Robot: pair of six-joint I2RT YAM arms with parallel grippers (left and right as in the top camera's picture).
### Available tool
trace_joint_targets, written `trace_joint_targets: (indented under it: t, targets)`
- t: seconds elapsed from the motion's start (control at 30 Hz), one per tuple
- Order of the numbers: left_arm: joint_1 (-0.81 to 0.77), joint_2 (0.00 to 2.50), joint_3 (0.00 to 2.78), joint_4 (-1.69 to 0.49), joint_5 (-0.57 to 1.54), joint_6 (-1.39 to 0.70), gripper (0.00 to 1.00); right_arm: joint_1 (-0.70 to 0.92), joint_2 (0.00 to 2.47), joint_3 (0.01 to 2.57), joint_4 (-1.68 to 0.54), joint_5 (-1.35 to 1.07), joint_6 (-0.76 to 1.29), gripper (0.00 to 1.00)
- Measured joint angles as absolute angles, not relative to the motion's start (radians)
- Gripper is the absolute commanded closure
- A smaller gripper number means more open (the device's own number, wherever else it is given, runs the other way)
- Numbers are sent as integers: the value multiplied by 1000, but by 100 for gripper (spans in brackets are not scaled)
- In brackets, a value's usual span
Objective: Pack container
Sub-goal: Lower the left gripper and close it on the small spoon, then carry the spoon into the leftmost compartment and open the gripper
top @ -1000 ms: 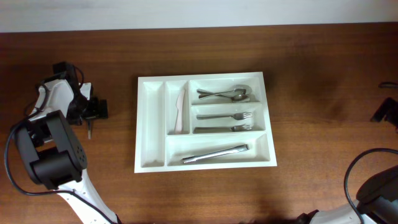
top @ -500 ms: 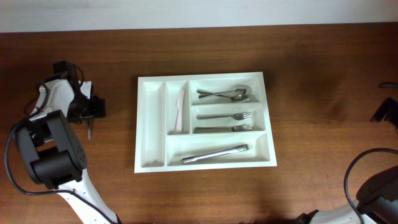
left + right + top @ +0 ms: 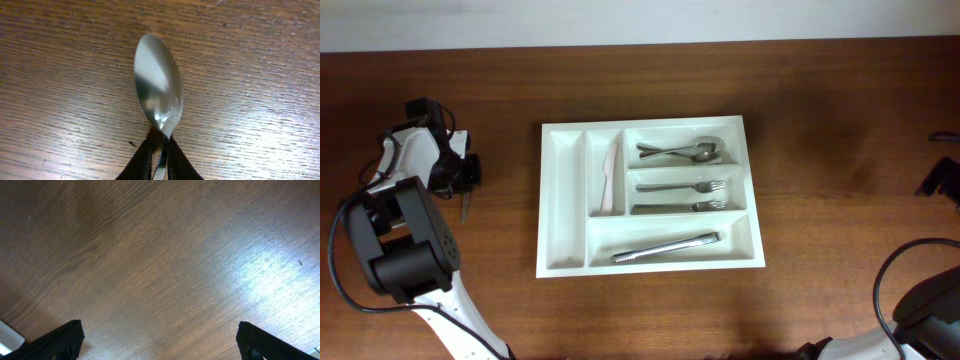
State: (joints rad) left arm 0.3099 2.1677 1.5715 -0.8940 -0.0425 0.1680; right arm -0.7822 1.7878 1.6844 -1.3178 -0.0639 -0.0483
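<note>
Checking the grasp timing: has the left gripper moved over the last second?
Yes, only its jaws: the left gripper has closed on the spoon, its near side pulling away from the container wall, while the arm stays put.

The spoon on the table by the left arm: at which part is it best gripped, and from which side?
Probably by its narrow handle just behind the bowl, coming from above at the handle end. The spoon lies flat on the table, and the bowl is broad and rounded; the left gripper is closed on the handle there.
</note>
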Motion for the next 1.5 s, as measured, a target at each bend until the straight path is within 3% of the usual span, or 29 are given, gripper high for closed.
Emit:
trace_joint_targets:
  t: [0.1, 0.4, 0.73, 0.97, 1.27, 1.43, 1.5]
  targets:
    - [310, 2170, 1576, -904, -45, 168, 98, -782, 1788, 1684, -1318, -64, -48, 1]
    - [310, 2190, 1634, -965, -52, 168, 98, -782, 1788, 1684, -1318, -64, -49, 1]
    - [286, 2193, 1828, -1172, 49, 168, 99, -782, 1788, 1684, -1318, -64, -48, 1]
    - [163, 2191, 1934, -1293, 169, 168, 98, -782, 1788, 1684, -1318, -64, -48, 1]
    - [-60, 2189, 1936, -1403, 203, 76, 98, -782, 1788, 1684, -1318, -64, -48, 1]
    - [-102, 2186, 1936, -1411, 204, 25, 98, -782, 1788, 1684, -1318, -64, -48, 1]
    - [-113, 2184, 1936, -1414, 203, 16, 92, -782, 1788, 1684, -1318, -64, -48, 1]
